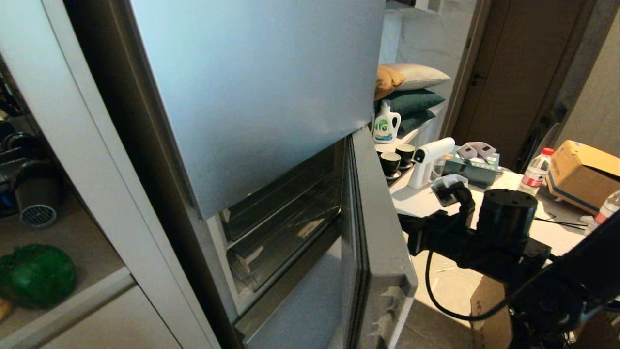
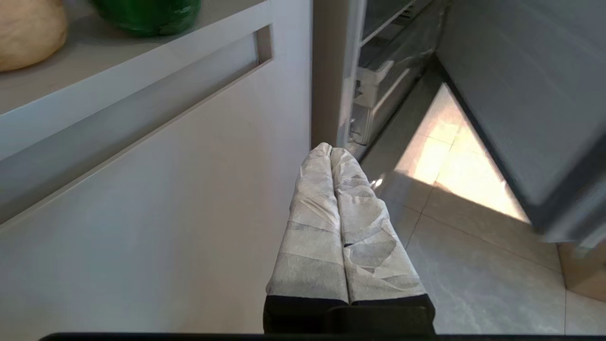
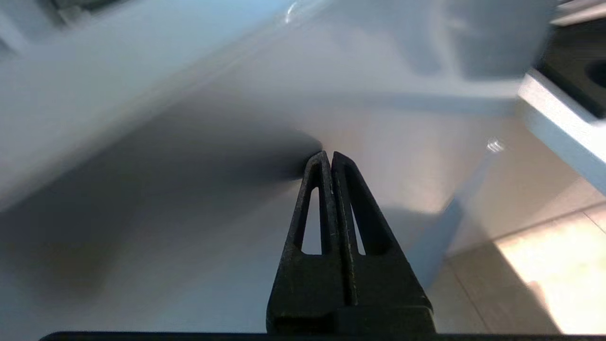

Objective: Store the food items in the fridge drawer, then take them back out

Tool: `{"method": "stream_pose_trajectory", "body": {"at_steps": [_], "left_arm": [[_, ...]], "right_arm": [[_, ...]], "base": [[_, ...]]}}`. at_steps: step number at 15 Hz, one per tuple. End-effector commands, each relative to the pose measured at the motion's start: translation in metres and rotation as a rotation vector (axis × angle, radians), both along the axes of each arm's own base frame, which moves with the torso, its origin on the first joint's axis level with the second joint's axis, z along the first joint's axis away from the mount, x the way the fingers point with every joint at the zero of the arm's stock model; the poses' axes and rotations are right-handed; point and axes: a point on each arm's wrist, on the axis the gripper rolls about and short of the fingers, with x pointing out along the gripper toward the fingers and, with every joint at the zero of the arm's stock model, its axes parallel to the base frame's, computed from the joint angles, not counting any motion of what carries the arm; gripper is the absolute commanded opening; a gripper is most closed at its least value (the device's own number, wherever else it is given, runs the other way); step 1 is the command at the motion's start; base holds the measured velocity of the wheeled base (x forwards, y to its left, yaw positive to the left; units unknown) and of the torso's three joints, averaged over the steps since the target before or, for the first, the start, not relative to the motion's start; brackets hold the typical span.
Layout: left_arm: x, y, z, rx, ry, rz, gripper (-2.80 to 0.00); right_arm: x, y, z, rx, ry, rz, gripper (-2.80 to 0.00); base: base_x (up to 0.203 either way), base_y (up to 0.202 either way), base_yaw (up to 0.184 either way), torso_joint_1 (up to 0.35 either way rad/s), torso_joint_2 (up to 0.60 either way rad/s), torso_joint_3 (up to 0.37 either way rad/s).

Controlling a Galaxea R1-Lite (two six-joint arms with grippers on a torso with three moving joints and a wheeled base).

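Fridge door (image 1: 252, 87): smooth matt silver-grey; bell pepper (image 1: 36, 276): glossy green skin; left gripper (image 2: 330, 150) jaws wrapped in creased white cloth; right gripper (image 3: 327, 155) jaws: matt black plastic; floor (image 2: 464, 265) beyond: polished tile.

I was working in a home, in the kitchen part of it. I saw a tall silver fridge (image 1: 252, 87) with its door open beside pale cabinets (image 1: 72, 126), and behind it a table (image 1: 421, 198) with cups (image 1: 390, 162), a detergent bottle (image 1: 386, 125) and stacked cushions (image 1: 411, 89).
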Motion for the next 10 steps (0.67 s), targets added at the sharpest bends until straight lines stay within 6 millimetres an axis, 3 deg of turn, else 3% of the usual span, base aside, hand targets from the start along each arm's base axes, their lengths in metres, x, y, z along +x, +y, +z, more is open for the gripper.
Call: {"method": "stream_pose_trajectory", "body": {"at_steps": [1, 6, 10], "left_arm": [[0.0, 0.0, 0.0, 0.0, 0.001, 0.001, -2.8], [0.0, 0.0, 0.0, 0.0, 0.001, 0.001, -2.8], [0.0, 0.0, 0.0, 0.0, 0.001, 0.001, -2.8]], "right_arm": [[0.024, 0.018, -0.023, -0.01, 0.025, 0.028, -2.8], [0.05, 0.079, -0.023, -0.003, -0.005, 0.139, -2.8], [0.078, 0.101, -0.023, 0.009, -0.035, 0.138, -2.8]], "base": [[0.0, 0.0, 0.0, 0.0, 0.0, 0.0], [0.0, 0.0, 0.0, 0.0, 0.0, 0.0], [0.0, 0.0, 0.0, 0.0, 0.0, 0.0]]}}
